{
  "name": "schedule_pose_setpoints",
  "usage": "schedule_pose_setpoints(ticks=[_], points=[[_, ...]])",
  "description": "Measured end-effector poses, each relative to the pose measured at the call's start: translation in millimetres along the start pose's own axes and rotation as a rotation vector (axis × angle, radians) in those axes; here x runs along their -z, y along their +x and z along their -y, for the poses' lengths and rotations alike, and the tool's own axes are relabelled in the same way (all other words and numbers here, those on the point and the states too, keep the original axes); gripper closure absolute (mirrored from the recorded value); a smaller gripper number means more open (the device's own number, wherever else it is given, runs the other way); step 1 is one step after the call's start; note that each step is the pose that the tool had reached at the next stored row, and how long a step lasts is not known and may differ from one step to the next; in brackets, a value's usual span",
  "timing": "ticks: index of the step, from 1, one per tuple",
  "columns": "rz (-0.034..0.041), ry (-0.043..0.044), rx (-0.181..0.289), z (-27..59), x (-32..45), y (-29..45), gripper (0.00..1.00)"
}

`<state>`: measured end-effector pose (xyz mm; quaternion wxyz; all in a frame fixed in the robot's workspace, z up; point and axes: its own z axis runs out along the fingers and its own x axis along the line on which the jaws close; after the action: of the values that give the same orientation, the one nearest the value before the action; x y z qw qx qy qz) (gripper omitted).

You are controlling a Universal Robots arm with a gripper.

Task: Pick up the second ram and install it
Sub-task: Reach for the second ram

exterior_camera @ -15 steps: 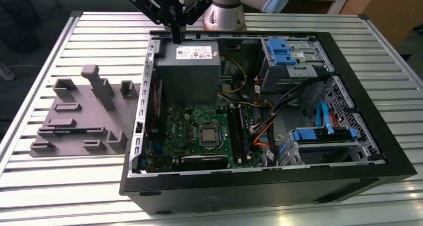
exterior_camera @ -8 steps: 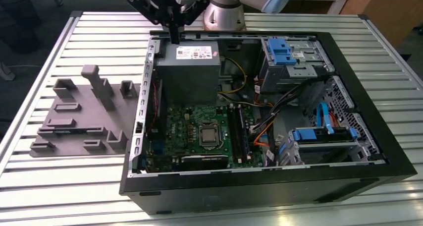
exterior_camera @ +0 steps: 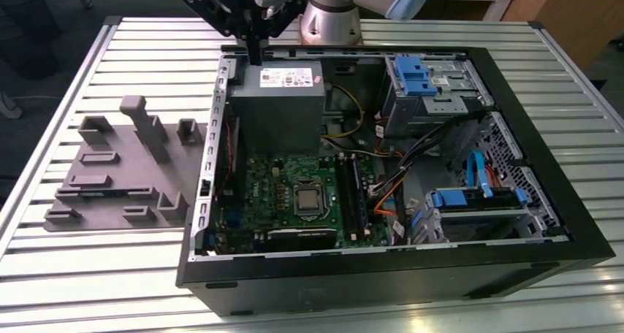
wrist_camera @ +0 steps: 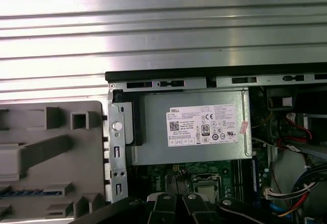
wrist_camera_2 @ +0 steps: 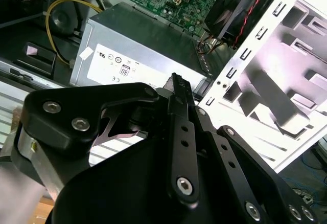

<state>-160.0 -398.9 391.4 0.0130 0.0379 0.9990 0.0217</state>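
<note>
The claw (exterior_camera: 256, 58), closed with nothing seen between its fingers, hangs over the power supply (exterior_camera: 276, 103) at the computer case's (exterior_camera: 390, 278) 10 o'clock. The second ram (wrist_camera: 28, 191) seemingly sits in the grey tray (exterior_camera: 117, 205) at the case's 9 o'clock.

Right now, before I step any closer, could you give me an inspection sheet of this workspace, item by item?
Surface: slatted metal table, carrying an open computer case and a grey tray.
Job's things: the second ram may be the bluish strip in a tray slot in the first wrist view; too small to confirm.
Clutter: nothing seen.
Grippers: the gripper hangs above the far end of the power supply.
Cables: yellow wires beside the power supply; a blue cable near the drive bays.
Surroundings: wooden furniture beyond the table.
</note>
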Motion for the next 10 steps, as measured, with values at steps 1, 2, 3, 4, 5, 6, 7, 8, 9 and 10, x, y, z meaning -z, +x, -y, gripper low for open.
schedule_pose_setpoints(ticks=[1,2,3,4,5,6,7,8,9,10], points=[[-0.0001,0.0001,0.000,0.0,0.0,0.4,0.89],[0.0000,0.0000,0.000,0.1,-0.1,0.8,0.89],[-0.0001,-0.0001,0.000,0.1,-0.2,1.3,0.89],[-0.0002,0.0000,0.000,0.2,-0.2,1.8,0.89],[-0.0001,0.0000,0.000,0.2,-0.2,2.4,0.89],[-0.0001,0.0000,0.000,0.3,-0.3,2.9,0.89],[-0.0001,0.0000,0.000,0.3,-0.3,3.5,0.89],[-0.0002,0.0000,0.000,0.3,-0.3,4.0,0.89],[-0.0001,0.0000,0.000,0.4,-0.4,4.5,0.89],[-0.0001,0.0000,0.000,0.4,-0.5,5.0,0.89]])
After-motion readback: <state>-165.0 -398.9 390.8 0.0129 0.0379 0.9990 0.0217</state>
